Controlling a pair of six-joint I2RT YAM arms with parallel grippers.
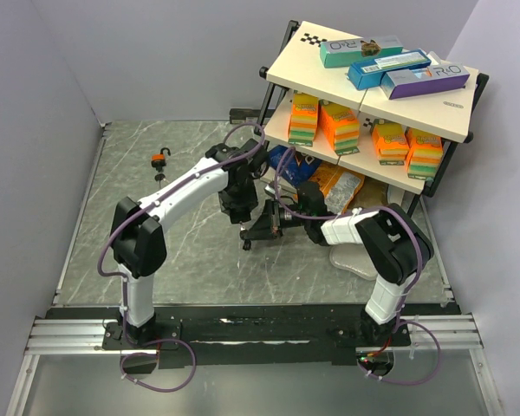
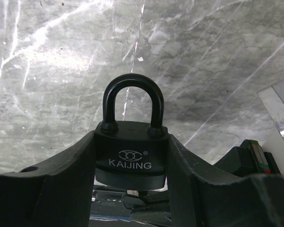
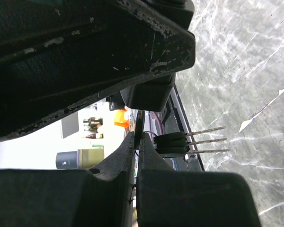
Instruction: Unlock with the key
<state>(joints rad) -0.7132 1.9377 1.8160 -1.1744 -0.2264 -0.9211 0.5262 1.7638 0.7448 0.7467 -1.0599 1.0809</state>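
Note:
My left gripper (image 1: 240, 213) (image 2: 131, 153) is shut on a black KAIJING padlock (image 2: 130, 151) and holds it above the table's middle. The padlock's shackle (image 2: 132, 101) looks closed. My right gripper (image 1: 269, 224) (image 3: 137, 140) is right next to it, shut on a thin black key (image 3: 138, 124). The key points at the padlock's underside (image 3: 149, 96) and reaches it. How deep it sits is hidden. Three spare keys (image 3: 191, 144) hang beside my right fingers. In the left wrist view the key tip (image 2: 143, 194) shows just under the padlock body.
An orange padlock with keys (image 1: 159, 159) lies on the marble table (image 1: 113, 199) at the far left. A two-tier shelf (image 1: 364, 91) with boxes and snack packs stands at the back right, with bags (image 1: 334, 186) beneath it close to my right arm.

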